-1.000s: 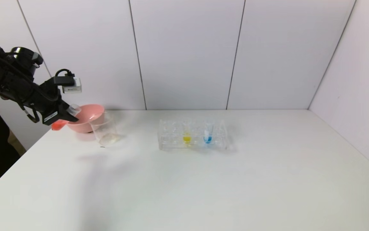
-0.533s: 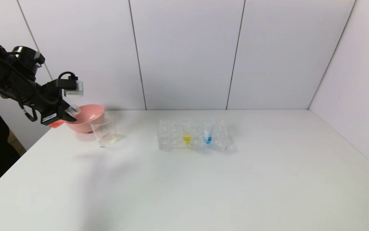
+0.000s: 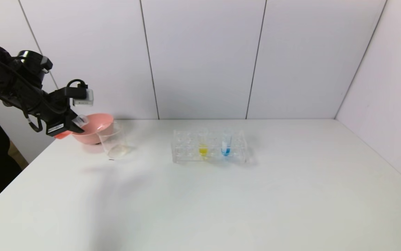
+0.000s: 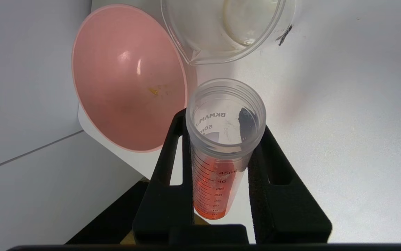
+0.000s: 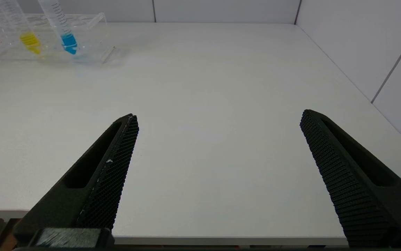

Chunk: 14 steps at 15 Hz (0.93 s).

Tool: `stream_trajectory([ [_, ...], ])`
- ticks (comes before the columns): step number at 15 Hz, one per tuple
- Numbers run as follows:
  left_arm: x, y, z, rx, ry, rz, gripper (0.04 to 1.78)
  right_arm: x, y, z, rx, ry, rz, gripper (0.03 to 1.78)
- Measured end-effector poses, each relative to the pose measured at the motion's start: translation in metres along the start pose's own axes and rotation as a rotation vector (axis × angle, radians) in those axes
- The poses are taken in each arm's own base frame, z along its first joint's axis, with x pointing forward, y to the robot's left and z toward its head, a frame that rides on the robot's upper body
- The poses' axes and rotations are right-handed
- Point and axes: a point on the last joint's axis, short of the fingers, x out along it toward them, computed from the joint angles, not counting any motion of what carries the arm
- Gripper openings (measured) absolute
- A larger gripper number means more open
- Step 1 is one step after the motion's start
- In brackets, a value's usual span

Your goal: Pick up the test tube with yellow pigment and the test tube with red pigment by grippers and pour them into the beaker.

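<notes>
My left gripper (image 3: pixel 68 126) is clamped on the clear graduated test tube with red-orange liquid (image 4: pixel 221 153), one finger (image 4: pixel 167 164) on each side of its barrel. Tube is tilted close to horizontal: open mouth points toward the pink plastic bowl (image 3: pixel 94 127), red-filled bottom end (image 3: pixel 61 134) sticks out on the far side of the gripper from the bowl. Liquid sits in the lower part of the tube, none at the mouth. Tube mouth is at the bowl's rim, just beside the clear flared beaker (image 3: pixel 113 143), not over the beaker opening. Beaker stands upright on the white desk (image 3: pixel 221 195), touching or nearly touching the bowl on the side facing the rack; it looks clear inside, a pale film at the bottom at most. Bowl has a small yellowish smear inside (image 4: pixel 156 90). Clear plastic tube rack (image 3: pixel 210 146) is well apart from the bowl, toward the desk's middle, holding the clear tube with yellow liquid (image 3: pixel 203 145) and the clear tube with blue liquid (image 3: pixel 225 144), both upright with an empty slot between them. My right gripper (image 5: pixel 217 146) hangs over the near desk edge, well apart from the rack, spread wide with nothing between the fingers.
</notes>
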Motion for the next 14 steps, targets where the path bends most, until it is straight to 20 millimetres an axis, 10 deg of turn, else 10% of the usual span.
stream_trajectory([
  [14,0.003,-0.004,0.018,0.066,0.042,0.012,0.45,0.000,0.000,0.000,0.000,0.000,-0.001,1.70],
])
